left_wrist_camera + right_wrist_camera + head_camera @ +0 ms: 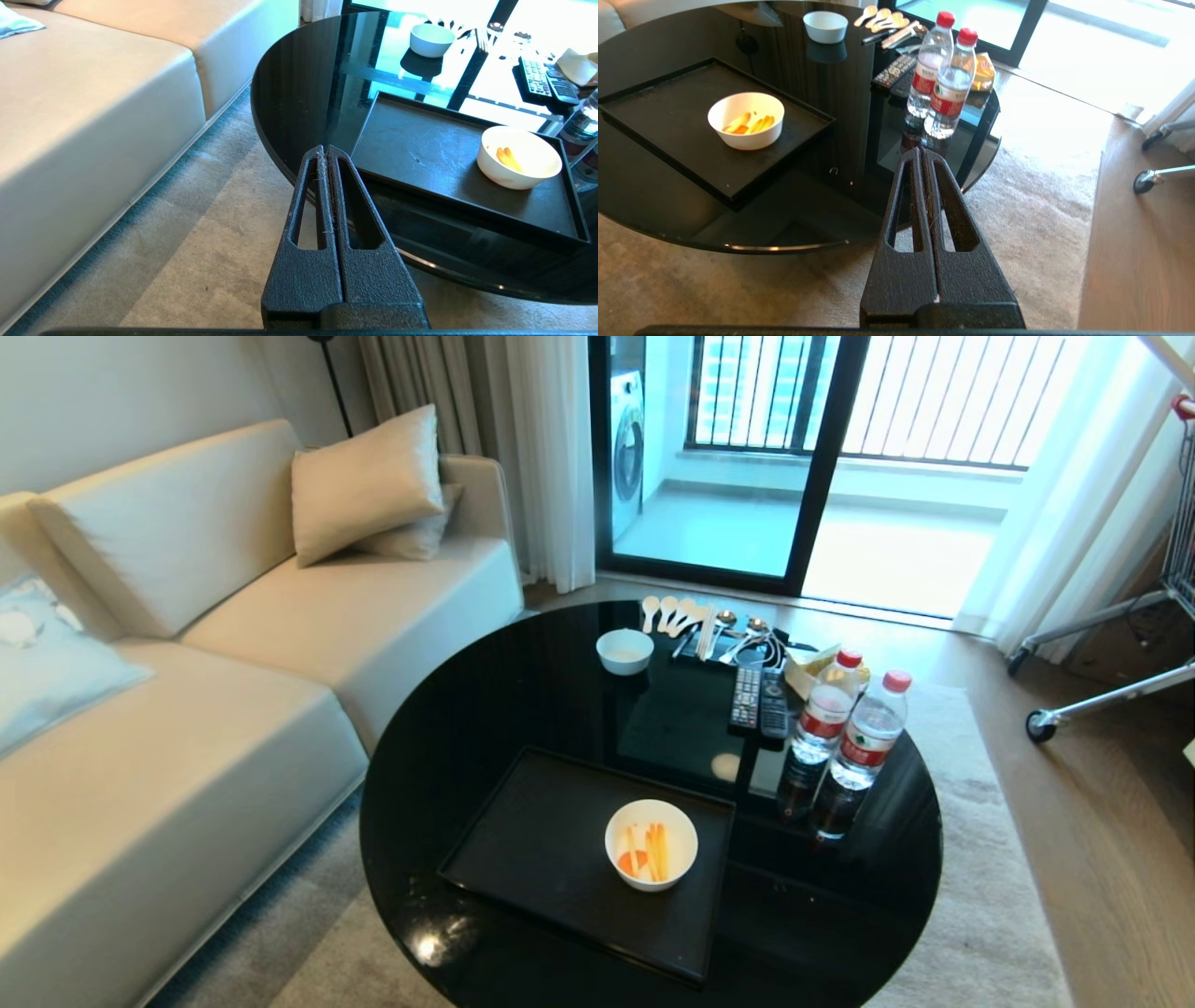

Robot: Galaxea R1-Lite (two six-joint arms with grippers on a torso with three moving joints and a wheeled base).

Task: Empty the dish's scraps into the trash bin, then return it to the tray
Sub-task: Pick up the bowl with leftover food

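Note:
The white dish (652,845) stands on the right part of the black tray (532,840) on a round black table. Orange and pale yellow scraps (646,854) lie inside it. The dish (518,157) and tray (420,154) also show in the left wrist view, as do the dish (746,120) and tray (668,112) in the right wrist view. My left gripper (326,148) is shut and empty, held off the table's near left edge. My right gripper (922,151) is shut and empty, off the near right edge. Neither arm shows in the head view. The trash bin is out of view.
A smaller white bowl (625,651), spoons (667,611), two remotes (758,700) and two water bottles (845,728) stand on the table's far and right parts. A cream sofa (187,672) runs along the left. Carpet (990,915) surrounds the table; a wheeled rack (1111,653) stands at right.

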